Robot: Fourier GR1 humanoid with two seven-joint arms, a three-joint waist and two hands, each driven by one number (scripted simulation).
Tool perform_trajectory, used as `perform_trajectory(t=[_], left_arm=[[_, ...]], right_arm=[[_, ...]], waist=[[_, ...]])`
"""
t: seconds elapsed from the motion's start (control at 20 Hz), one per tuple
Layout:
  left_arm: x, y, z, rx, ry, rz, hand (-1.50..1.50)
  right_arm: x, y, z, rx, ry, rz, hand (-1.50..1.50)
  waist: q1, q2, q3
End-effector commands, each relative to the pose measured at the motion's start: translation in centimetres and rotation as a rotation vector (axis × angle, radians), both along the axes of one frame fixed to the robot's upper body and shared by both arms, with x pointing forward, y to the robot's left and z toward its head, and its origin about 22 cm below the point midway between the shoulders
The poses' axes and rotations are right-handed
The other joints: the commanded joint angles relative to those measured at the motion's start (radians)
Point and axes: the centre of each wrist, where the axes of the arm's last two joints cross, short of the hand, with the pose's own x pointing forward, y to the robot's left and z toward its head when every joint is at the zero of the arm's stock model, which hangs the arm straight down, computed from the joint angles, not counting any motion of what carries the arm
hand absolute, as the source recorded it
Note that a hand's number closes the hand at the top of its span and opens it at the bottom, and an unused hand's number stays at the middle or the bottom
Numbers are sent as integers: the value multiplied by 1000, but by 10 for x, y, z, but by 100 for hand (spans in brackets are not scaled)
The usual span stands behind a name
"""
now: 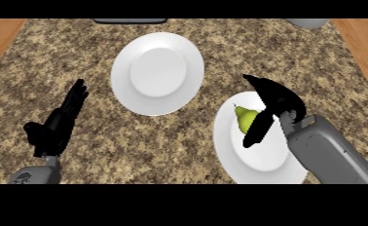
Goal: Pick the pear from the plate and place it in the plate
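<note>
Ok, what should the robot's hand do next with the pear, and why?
Probably close the right hand round the pear: its fingers are spread beside it, not yet curled round it, and the pear lies on the near plate. The far plate comes after.

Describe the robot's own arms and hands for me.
Both forearms are smooth grey casings: the right forearm is broad and boxy with rounded edges, the left forearm shows only its rounded end. The left hand and right hand are black, with slender fingers and a thumb. No cables or sleeves show.
</note>
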Motion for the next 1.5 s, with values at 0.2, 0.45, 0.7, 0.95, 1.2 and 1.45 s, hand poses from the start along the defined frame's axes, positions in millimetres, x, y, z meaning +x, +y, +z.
perform_trajectory(t=[0.2, 0.45, 0.7, 0.95, 1.2, 1.45], left_arm=[[-2, -6, -6, 0, 9, 13, 0], [-1, -6, -17, 0, -14, -8, 0], [-1, 4, 5, 0, 4, -17, 0], [12, -14, 7, 10, -15, 5, 0], [-8, -10, -3, 10, 2, -4, 0], [-1, -2, 3, 3, -16, -6, 0]], right_arm=[[-2, 4, -27, -74, 108, 0, -150], [15, 1, -57, -112, 131, 6, -150], [7, 21, -69, -168, 122, -1, -150], [5, 4, -82, -138, 141, 20, -150], [13, -3, -100, -82, 155, 90, 150], [11, -8, -95, -61, 131, 118, 150]], waist=[[-1, 0, 0], [2, 2, 0], [2, 0, 1], [-2, 0, 1], [4, 1, 1], [1, 0, 1]])
